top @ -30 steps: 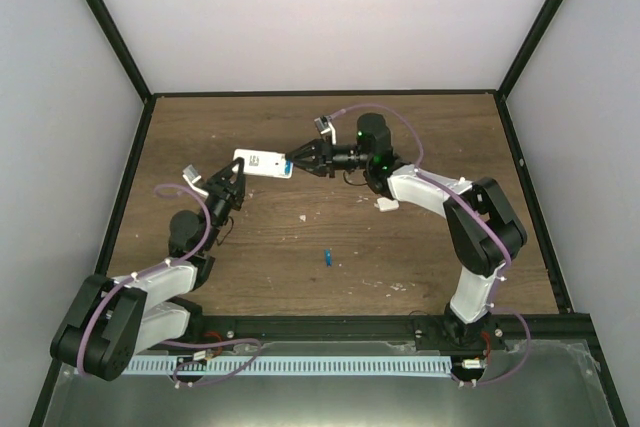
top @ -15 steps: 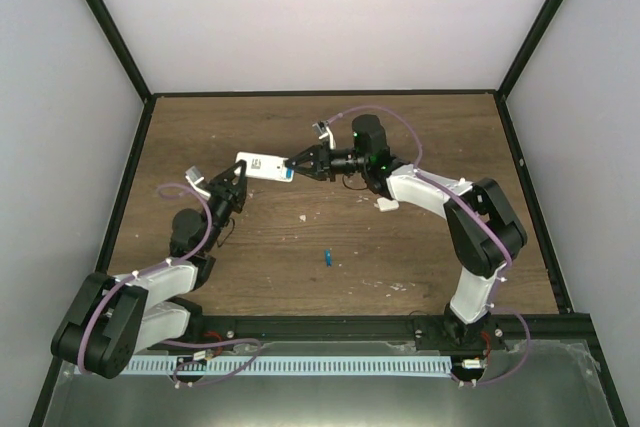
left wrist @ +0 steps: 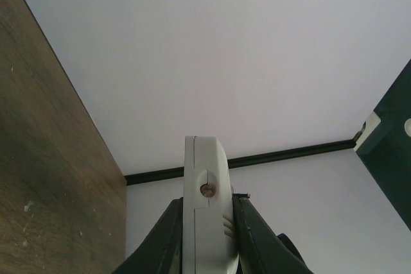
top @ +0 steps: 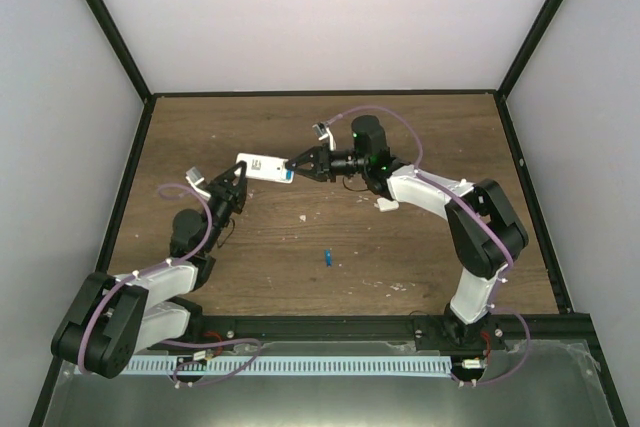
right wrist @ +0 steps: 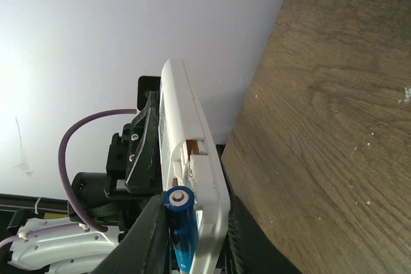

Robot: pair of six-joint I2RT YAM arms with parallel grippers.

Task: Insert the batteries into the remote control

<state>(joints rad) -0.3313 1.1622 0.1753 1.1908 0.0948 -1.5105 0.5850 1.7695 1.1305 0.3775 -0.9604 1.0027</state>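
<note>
The white remote control (top: 262, 166) is held in the air above the table's back middle. My left gripper (top: 234, 187) is shut on its left end; in the left wrist view the remote (left wrist: 204, 178) stands edge-on between both jaws. My right gripper (top: 299, 163) is at its right end. In the right wrist view a blue battery (right wrist: 181, 226) sits between my left finger and the remote's open compartment (right wrist: 196, 158), with my right finger on the remote's other side. A second blue battery (top: 327, 257) lies on the table.
A small white piece (top: 385, 205) lies on the wooden table (top: 430, 137) under my right forearm. Small white crumbs are scattered near the table's middle and front. Black frame rails and pale walls enclose the table.
My right gripper's jaws have narrowed around the remote's right end. The remote and the left gripper have shifted only slightly.
</note>
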